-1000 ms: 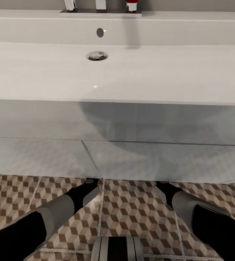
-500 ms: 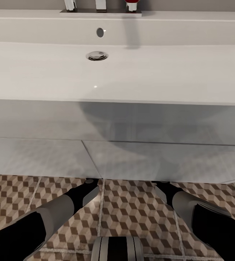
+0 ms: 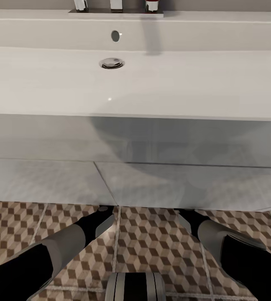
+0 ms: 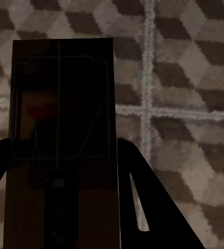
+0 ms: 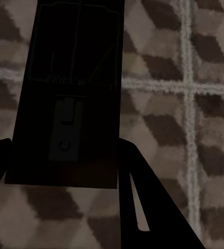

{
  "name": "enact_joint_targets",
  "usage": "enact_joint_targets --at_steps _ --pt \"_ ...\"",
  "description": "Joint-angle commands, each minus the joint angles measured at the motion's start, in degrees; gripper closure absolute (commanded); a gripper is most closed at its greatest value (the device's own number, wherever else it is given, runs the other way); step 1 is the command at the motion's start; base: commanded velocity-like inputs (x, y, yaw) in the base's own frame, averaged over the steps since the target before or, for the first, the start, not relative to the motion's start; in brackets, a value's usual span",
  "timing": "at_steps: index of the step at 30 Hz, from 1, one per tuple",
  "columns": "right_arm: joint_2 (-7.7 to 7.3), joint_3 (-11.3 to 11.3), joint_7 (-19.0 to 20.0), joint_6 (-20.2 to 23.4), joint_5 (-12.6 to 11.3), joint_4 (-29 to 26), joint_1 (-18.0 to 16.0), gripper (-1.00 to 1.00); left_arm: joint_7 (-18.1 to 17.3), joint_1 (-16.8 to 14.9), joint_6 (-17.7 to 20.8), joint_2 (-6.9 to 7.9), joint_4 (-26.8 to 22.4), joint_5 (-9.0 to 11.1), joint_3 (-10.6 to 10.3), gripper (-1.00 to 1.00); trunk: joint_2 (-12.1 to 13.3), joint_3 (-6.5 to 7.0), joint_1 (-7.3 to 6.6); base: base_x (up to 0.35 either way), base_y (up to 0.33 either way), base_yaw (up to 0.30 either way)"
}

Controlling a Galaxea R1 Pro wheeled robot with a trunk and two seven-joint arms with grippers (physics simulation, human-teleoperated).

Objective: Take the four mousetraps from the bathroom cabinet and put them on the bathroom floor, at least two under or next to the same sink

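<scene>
In the left wrist view my left gripper (image 4: 63, 141) is shut on a dark-brown mousetrap (image 4: 60, 104) with a wire spring, held just above the cube-patterned bathroom floor (image 4: 184, 78). My right gripper (image 5: 63, 140) is likewise shut on a second mousetrap (image 5: 75, 78) over the same tiles (image 5: 158, 124). In the head view both forearms (image 3: 68, 242) (image 3: 219, 238) reach under the white vanity front (image 3: 173, 184) of the bathroom sink (image 3: 152, 83), whose lower edge hides the grippers. The cabinet is in view.
The wide white basin has a chrome drain (image 3: 111, 63) and tap fittings (image 3: 116, 5) at its back edge. The vanity's bottom edge overhangs the floor tiles (image 3: 148, 238) close above both wrists. My base (image 3: 135, 288) shows at the near edge.
The head view has shifted very slightly, so the sink sits a touch higher in the picture. Both arms stay under the vanity in about the same place.
</scene>
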Motion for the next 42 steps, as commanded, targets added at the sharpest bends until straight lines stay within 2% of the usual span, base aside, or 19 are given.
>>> enact_joint_targets --at_steps 1,27,42 --pt "0.02 0.5 -0.3 0.0 -0.6 -0.1 -2.0 1.00 0.3 -3.3 -0.1 -0.01 -0.1 0.3 -0.4 1.00 0.0 -0.25 0.00 0.000 0.000 0.000" --pt "0.03 0.5 -0.4 -0.2 -0.6 -0.2 -2.0 1.00 0.3 -3.3 -0.1 -0.02 -0.1 0.3 -0.4 1.00 0.0 -0.47 0.03 0.000 0.000 0.000" --pt "0.07 0.5 -0.5 -2.8 -0.6 -0.1 -1.9 1.00 0.3 -3.3 -0.1 0.03 -0.1 0.3 -0.4 1.00 0.0 -0.78 0.03 0.000 0.000 0.000"
